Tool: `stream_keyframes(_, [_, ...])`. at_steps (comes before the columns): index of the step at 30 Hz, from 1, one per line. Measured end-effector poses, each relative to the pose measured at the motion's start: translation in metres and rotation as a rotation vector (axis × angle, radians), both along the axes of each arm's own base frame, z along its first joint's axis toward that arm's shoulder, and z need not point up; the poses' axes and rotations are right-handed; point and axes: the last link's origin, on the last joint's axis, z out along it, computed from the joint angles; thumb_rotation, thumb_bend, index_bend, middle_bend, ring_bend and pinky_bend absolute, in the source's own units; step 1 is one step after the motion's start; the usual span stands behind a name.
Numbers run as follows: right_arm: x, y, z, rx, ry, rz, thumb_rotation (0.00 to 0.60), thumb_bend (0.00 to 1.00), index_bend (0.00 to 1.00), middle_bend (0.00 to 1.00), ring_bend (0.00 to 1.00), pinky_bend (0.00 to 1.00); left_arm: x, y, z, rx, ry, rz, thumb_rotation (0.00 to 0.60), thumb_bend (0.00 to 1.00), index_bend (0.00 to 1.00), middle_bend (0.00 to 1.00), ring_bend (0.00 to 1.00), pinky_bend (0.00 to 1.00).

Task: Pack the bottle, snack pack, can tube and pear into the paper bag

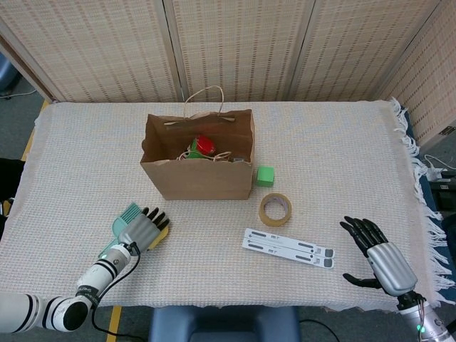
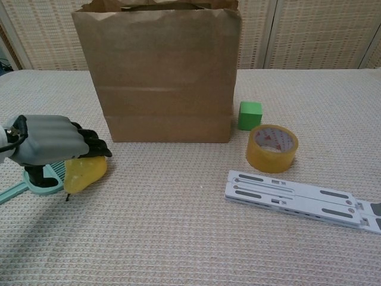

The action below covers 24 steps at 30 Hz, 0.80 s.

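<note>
Last item: the pear, under my left hand.

The paper bag (image 1: 199, 174) stands mid-worktop (image 1: 342, 142) with goods already inside. At its seven o'clock my left hand (image 2: 50, 143) lies over the yellow pear (image 2: 83, 173), fingers draped on it; I cannot tell if the grip is secure. My right hand (image 1: 377, 260), fingers spread and empty, waits at four o'clock. Next I'd need a firm grasp, then lift above the bag's rim.

green cube (image 1: 265, 175) nr tape roll (image 1: 275, 209) | white stand (image 1: 288, 248) flat | teal brush (image 1: 127, 218) front-left
</note>
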Motion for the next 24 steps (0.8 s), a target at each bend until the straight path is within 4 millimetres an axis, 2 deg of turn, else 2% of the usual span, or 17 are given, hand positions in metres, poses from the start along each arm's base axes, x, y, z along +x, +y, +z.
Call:
stream_keyframes(4, [0.000, 0.000, 0.000, -0.001, 0.001, 0.000, 0.600, 0.03, 0.00, 0.00, 0.00, 0.00, 0.002, -0.005, -0.001, -0.020, -0.019, -0.015, 0.600, 0.34, 0.00, 0.00, 0.00, 0.21])
stream_keyframes(13, [0.000, -0.001, 0.001, -0.005, 0.002, -0.002, 0.600, 0.03, 0.00, 0.00, 0.00, 0.00, -0.009, -0.010, -0.002, -0.041, -0.003, 0.006, 0.600, 0.34, 0.01, 0.00, 0.01, 0.27])
stream_keyframes(16, [0.000, -0.001, 0.000, -0.008, 0.004, -0.006, 0.600, 0.03, 0.00, 0.00, 0.00, 0.00, -0.011, -0.013, -0.003, -0.058, -0.005, 0.000, 0.600, 0.39, 0.14, 0.05, 0.10, 0.38])
stream_keyframes(17, [0.000, -0.001, 0.000, -0.009, 0.005, -0.006, 0.600, 0.03, 0.00, 0.00, 0.00, 0.00, -0.011, -0.015, -0.003, -0.066, -0.009, -0.008, 0.600, 0.44, 0.23, 0.11, 0.16, 0.45])
stream_keyframes(18, [0.000, -0.001, 0.000, -0.009, 0.005, -0.008, 0.600, 0.03, 0.00, 0.00, 0.00, 0.00, -0.010, -0.016, -0.004, -0.073, -0.013, -0.016, 0.600, 0.51, 0.35, 0.22, 0.26, 0.55])
stream_keyframes(19, [0.000, -0.001, 0.000, -0.010, 0.005, -0.008, 0.600, 0.03, 0.00, 0.00, 0.00, 0.00, -0.010, -0.018, -0.004, -0.081, -0.017, -0.023, 0.600, 0.55, 0.42, 0.29, 0.32, 0.61])
stream_keyframes(21, [0.000, -0.001, 0.000, -0.012, 0.004, -0.008, 0.600, 0.03, 0.00, 0.00, 0.00, 0.00, -0.011, -0.022, -0.005, -0.105, -0.027, -0.034, 0.600, 0.64, 0.59, 0.50, 0.49, 0.76])
stream_keyframes(24, [0.000, -0.001, 0.001, -0.014, 0.001, -0.008, 0.600, 0.03, 0.00, 0.00, 0.00, 0.00, -0.016, -0.027, -0.005, -0.136, -0.029, -0.028, 0.600, 0.69, 0.71, 0.65, 0.62, 0.85])
